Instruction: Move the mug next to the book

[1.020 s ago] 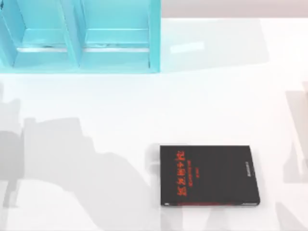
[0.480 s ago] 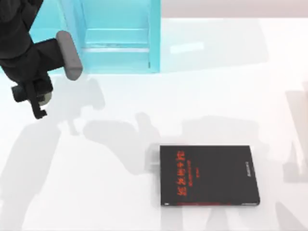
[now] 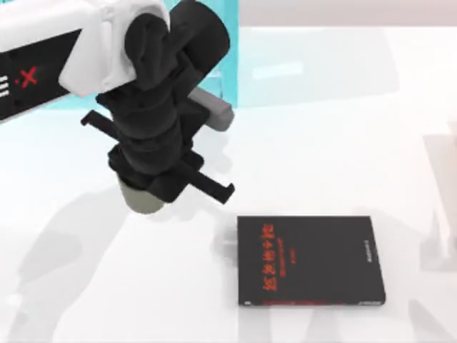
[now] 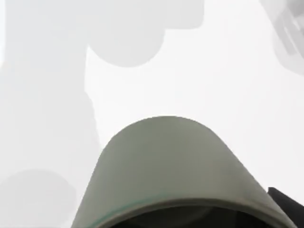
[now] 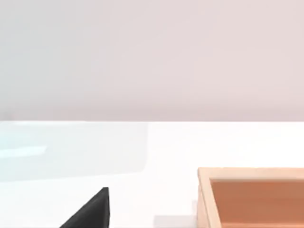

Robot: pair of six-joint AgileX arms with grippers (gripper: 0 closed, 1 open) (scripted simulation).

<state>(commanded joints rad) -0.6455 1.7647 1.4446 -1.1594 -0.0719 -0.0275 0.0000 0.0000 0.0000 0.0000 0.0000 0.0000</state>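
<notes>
My left arm reaches in from the far left over the white desk (image 3: pixel 321 143), wrist turned straight down, its left gripper (image 3: pixel 153 187) closed around the mug (image 3: pixel 143 200), fingers pinching it by the rim. The olive-grey mug hangs under the gripper, left of the book (image 3: pixel 308 261) and apart from it; the left wrist view looks down its side wall (image 4: pixel 166 161). The black book lies flat on the near right. A turquoise shelf (image 3: pixel 230 64) stands at the far left, behind the arm.
</notes>
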